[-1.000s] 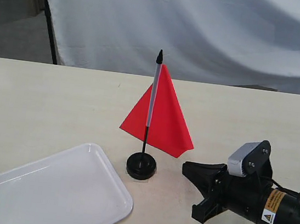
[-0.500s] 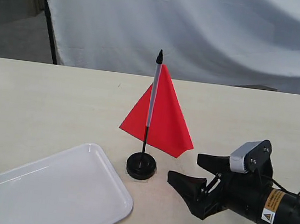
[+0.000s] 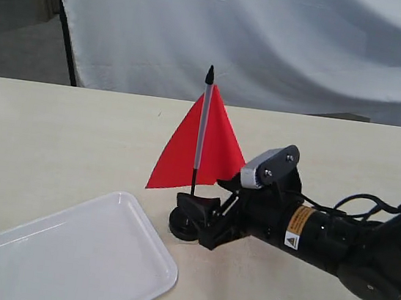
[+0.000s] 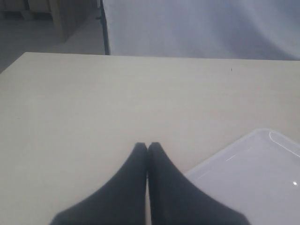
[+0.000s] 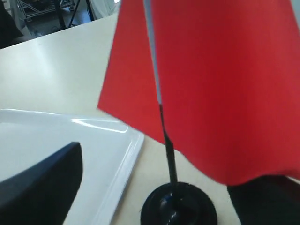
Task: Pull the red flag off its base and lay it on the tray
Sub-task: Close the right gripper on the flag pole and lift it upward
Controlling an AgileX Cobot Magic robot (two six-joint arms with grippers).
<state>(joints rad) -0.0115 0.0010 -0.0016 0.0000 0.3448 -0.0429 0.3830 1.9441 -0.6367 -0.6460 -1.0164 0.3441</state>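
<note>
- Exterior view: the flag (image 3: 199,150) is standing in the base (image 3: 179,227) near the middle of the counter (image 3: 56,123), somewhat toward the front edge. Its stick is running vertically, with the black tip pointing straight up and the cloth hanging to both sides.
- The tray (image 3: 60,257) is lying at the front-left corner, just beside the base but not touching it.
- The right gripper (image 3: 194,222) is reaching in low from the right edge, its jaws spread on either side of the base. I cannot tell whether they are touching it.
- Left wrist view: the left gripper (image 4: 147,146) is hovering over bare counter with fingers pressed together, gripping nothing. A tray (image 4: 253,173) corner is showing beside it.
- Right wrist view: the base (image 5: 178,206) is sitting between the two parted fingers (image 5: 42,187), with the red cloth (image 5: 225,93) filling the view above.
</note>
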